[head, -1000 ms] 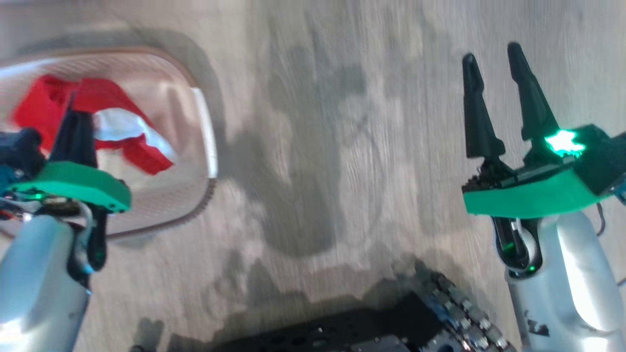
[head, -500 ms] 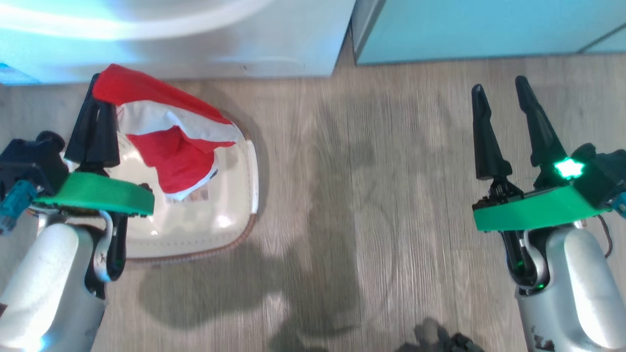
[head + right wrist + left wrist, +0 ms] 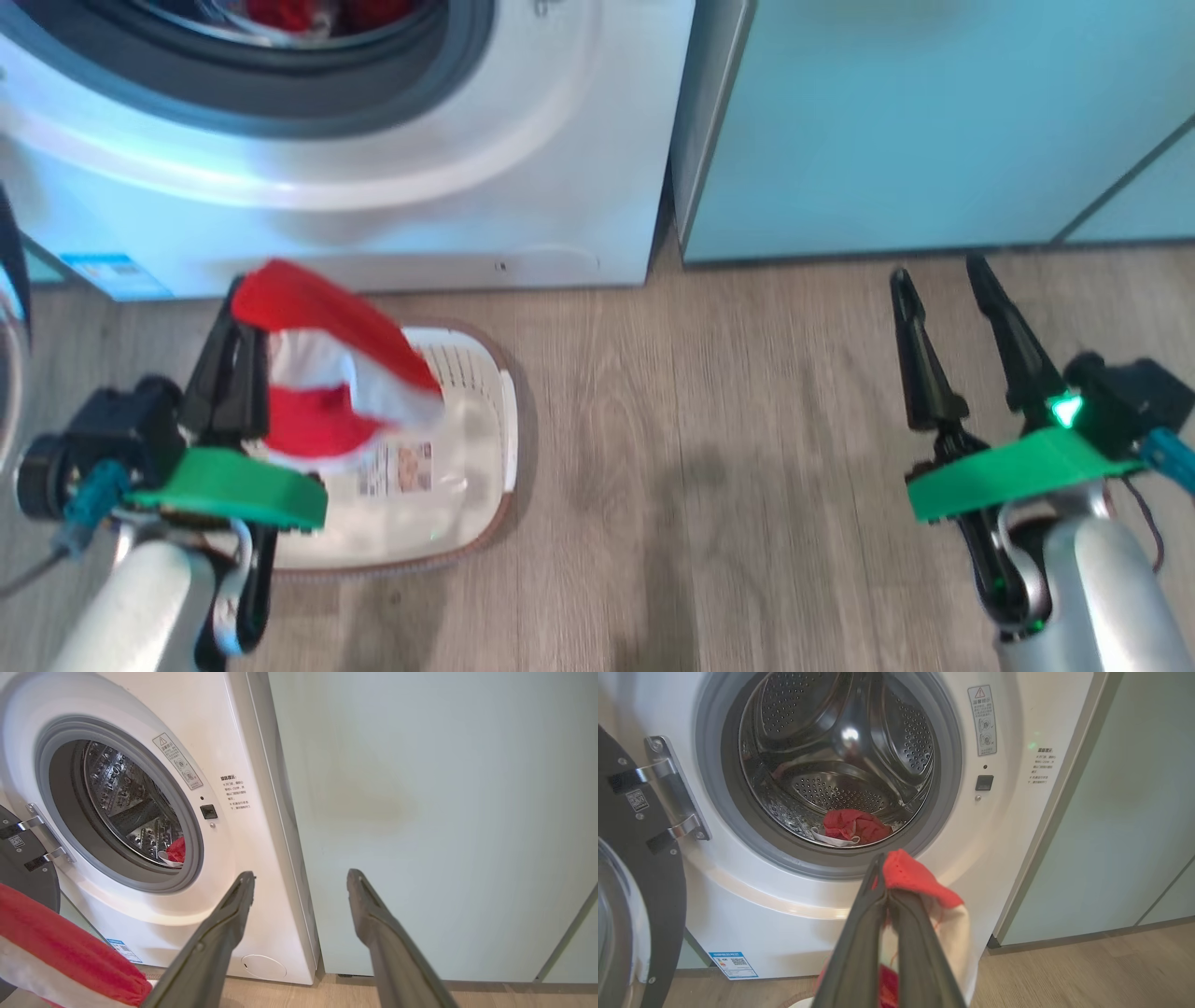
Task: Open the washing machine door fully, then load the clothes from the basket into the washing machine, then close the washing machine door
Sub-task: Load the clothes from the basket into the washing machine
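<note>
In the washing machine (image 3: pixel 1017 826) drum (image 3: pixel 840 742) I see a crumpled red piece (image 3: pixel 852 828) lying at the bottom. The door (image 3: pixel 640 896) stands open. The basket (image 3: pixel 509 420) sits on the floor in front. My left tool (image 3: pixel 233 327) clamps a red-and-white garment (image 3: pixel 327 373) above the basket, and my right tool (image 3: pixel 936 271) is spread, holding nothing.
</note>
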